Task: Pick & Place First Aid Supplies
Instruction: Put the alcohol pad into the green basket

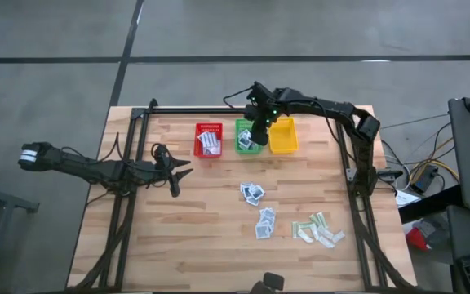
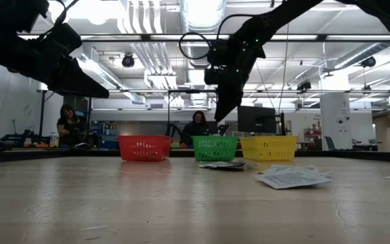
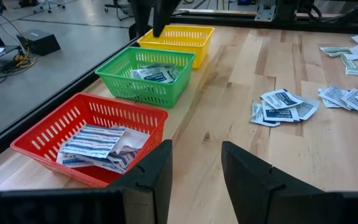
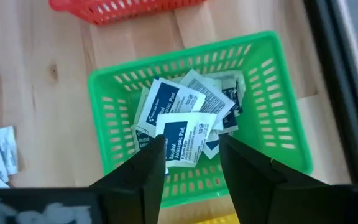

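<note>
My right gripper (image 4: 191, 168) hangs open over the green basket (image 1: 243, 145), its fingers pointing steeply down with nothing between them. Square white-blue packets (image 4: 182, 127) lie piled in that basket, below the fingertips. The red basket (image 3: 86, 112) holds oblong white packets with blue stripes (image 3: 95, 140). More square packets (image 1: 252, 193) and pale green-beige strips (image 1: 317, 229) lie loose on the wooden table. My left gripper (image 3: 194, 174) waits open above the table's left part, pointing toward the baskets.
A yellow basket (image 1: 283, 135) stands right of the green one; all three sit in a row at the table's far edge. Another heap of square packets (image 1: 264, 222) lies nearer the front. A dark frame rail (image 1: 219, 109) runs along the far edge.
</note>
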Controlling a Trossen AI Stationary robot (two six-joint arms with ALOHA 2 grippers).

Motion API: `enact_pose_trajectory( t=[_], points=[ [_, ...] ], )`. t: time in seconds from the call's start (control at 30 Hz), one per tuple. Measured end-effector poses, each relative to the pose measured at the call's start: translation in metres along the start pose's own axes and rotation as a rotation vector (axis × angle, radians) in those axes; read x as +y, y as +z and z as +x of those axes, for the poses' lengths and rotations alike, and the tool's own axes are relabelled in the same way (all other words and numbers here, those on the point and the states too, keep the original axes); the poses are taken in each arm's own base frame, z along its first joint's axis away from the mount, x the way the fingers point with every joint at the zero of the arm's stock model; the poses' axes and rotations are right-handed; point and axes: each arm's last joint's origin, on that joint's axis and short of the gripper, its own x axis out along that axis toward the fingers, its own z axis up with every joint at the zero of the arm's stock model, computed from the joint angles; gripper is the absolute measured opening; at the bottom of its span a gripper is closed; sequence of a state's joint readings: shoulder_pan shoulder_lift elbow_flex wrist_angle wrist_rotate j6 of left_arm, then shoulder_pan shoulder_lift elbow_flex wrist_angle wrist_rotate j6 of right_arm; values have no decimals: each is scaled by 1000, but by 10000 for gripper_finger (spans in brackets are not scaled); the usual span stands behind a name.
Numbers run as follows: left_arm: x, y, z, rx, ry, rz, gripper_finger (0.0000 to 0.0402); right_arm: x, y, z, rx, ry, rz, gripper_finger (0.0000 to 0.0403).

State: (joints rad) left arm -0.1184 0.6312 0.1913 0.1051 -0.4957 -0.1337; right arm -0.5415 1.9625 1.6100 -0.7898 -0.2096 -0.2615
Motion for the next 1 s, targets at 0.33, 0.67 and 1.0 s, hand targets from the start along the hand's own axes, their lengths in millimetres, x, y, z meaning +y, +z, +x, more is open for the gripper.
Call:
enact_pose_trajectory(
  t=[0.33,0.67,1.0],
  points=[
    [0,0,0,0,0,2,133,12,1,-46,-62,-13,-17,130],
    [0,0,0,0,0,3,133,45,-1,-83,-90,20,-68,118],
    [0,0,0,0,0,3,133,93,-1,-106,-130,73,-168,97]
  ],
)
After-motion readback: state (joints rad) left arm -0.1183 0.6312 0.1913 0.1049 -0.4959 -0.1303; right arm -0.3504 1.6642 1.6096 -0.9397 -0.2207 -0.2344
